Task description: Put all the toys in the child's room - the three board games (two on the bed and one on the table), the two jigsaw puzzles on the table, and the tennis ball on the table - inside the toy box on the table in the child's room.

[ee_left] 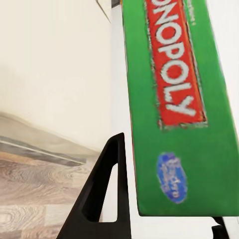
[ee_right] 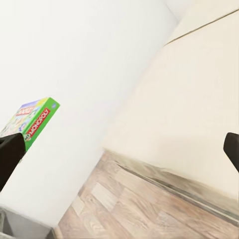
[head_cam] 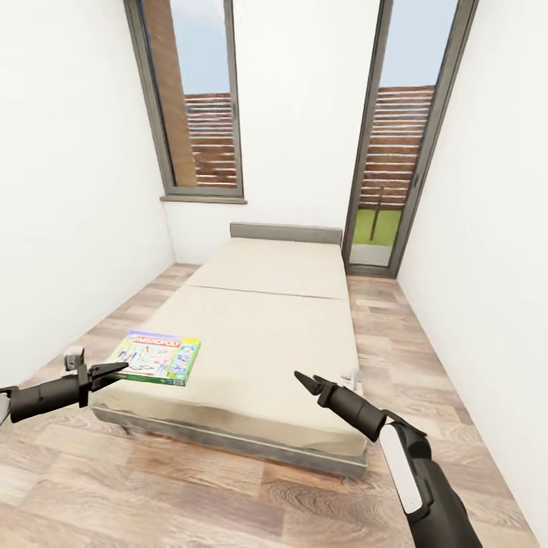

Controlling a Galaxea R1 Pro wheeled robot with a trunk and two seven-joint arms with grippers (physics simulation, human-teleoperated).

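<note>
Held up above bed's [head_cam: 274, 335] front left corner: Monopoly board game [head_cam: 157, 357], glossy green-and-white printed box. Left tool [head_cam: 114, 371] gripping box, fingertips at box's near edge. Right tool [head_cam: 307, 383] open, empty, over smooth beige mattress. Wood-plank floor [head_cam: 228, 495] around grey bed frame.

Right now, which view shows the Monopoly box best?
The head view: the whole box is held by the left tool above the bed near its left front corner. The left wrist view shows one green side close up; the right wrist view shows it small.
</note>
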